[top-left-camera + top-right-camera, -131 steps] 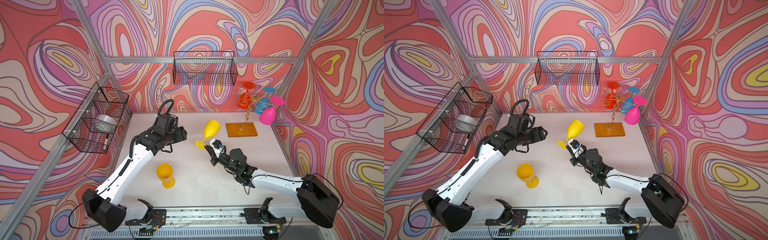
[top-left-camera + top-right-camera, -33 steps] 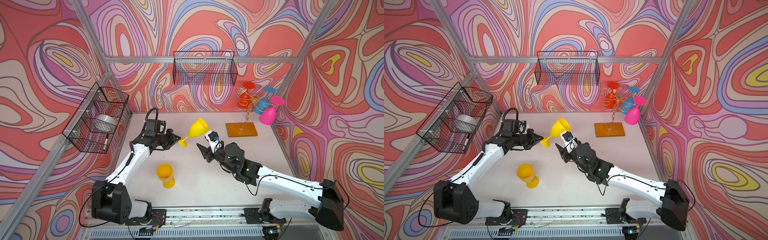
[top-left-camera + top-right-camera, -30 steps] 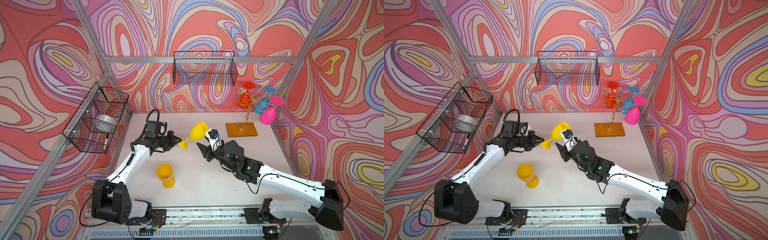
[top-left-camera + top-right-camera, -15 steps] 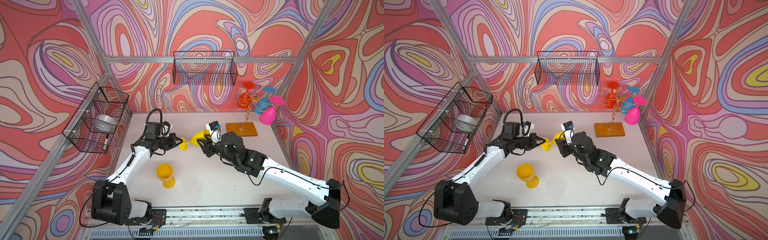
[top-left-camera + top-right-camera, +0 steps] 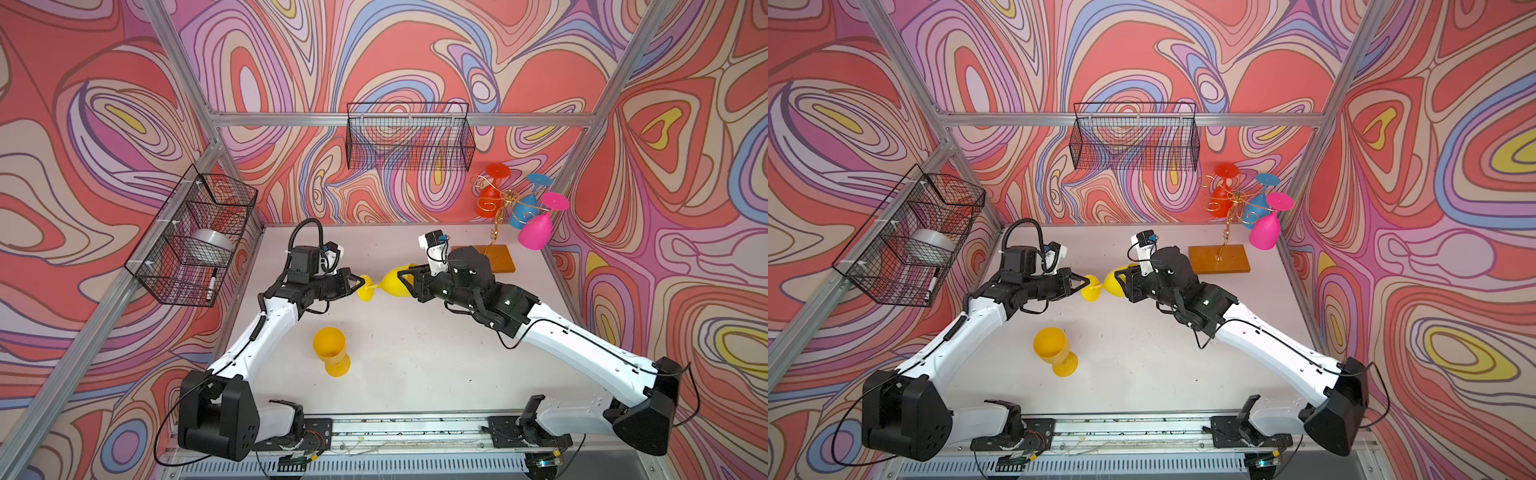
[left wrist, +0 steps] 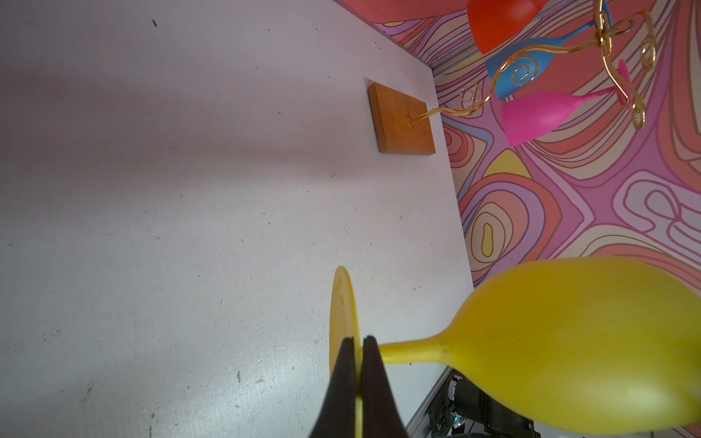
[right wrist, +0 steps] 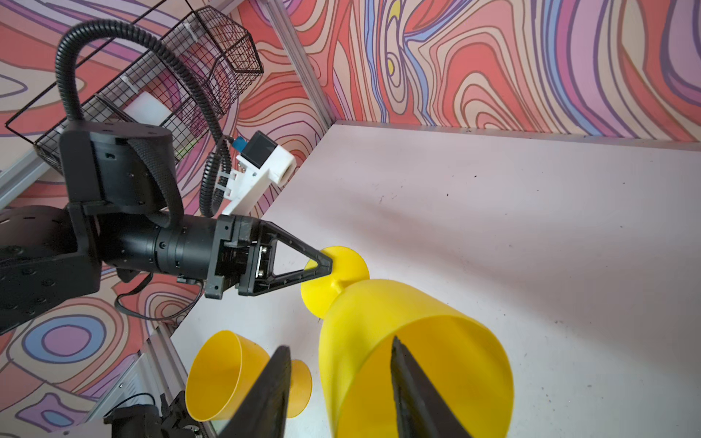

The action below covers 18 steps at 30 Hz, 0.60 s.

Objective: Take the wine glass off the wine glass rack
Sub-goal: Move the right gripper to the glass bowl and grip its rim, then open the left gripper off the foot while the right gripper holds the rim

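Sideways, wine glass [image 5: 392, 283] — foot in left pincer [image 6: 358, 339], rim w/in right pincer [image 7: 338, 343].

Swirling red, pink and purple walls [image 5: 415, 50] enclose a pale worktop [image 5: 415, 353]; aluminium struts [image 5: 291, 119] carry two black mesh baskets [image 5: 409, 141].

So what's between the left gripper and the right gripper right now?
A yellow wine glass, held on its side: left gripper pinches its foot, right gripper straddles the bowl's rim. Both top views show it.
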### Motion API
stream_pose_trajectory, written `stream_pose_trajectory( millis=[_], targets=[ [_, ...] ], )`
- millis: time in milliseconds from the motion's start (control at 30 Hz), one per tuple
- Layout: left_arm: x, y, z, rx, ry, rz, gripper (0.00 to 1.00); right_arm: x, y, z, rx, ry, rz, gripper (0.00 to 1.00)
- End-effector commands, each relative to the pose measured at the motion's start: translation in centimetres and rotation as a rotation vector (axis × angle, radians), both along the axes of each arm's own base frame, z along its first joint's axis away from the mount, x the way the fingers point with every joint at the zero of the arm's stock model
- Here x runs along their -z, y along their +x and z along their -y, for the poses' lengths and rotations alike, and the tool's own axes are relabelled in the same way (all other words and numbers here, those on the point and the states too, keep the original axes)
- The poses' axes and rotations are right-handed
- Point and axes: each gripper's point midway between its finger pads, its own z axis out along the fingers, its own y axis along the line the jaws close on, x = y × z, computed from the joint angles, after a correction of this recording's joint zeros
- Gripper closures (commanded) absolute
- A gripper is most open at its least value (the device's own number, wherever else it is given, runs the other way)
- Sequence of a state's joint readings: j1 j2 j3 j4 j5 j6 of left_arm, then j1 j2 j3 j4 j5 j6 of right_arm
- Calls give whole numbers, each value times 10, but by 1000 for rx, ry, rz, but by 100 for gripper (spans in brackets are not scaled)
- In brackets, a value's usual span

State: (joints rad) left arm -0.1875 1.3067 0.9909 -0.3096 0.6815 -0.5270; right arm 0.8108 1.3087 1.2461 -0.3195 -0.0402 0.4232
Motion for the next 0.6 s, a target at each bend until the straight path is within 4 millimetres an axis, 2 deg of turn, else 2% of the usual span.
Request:
stream_pose_trajectory(
  millis=[0, 333, 567],
  targets=[
    [-8, 3, -6, -13, 18, 57, 100, 0, -5, -5, -27, 15, -53, 56],
    [-8, 5, -12, -40, 33, 63, 100, 4, -8, -13, -59, 33, -91, 64],
    [-10, 5, -14, -49, 29, 67, 100, -2, -4, -18, -57, 78, -75, 74]
  ],
)
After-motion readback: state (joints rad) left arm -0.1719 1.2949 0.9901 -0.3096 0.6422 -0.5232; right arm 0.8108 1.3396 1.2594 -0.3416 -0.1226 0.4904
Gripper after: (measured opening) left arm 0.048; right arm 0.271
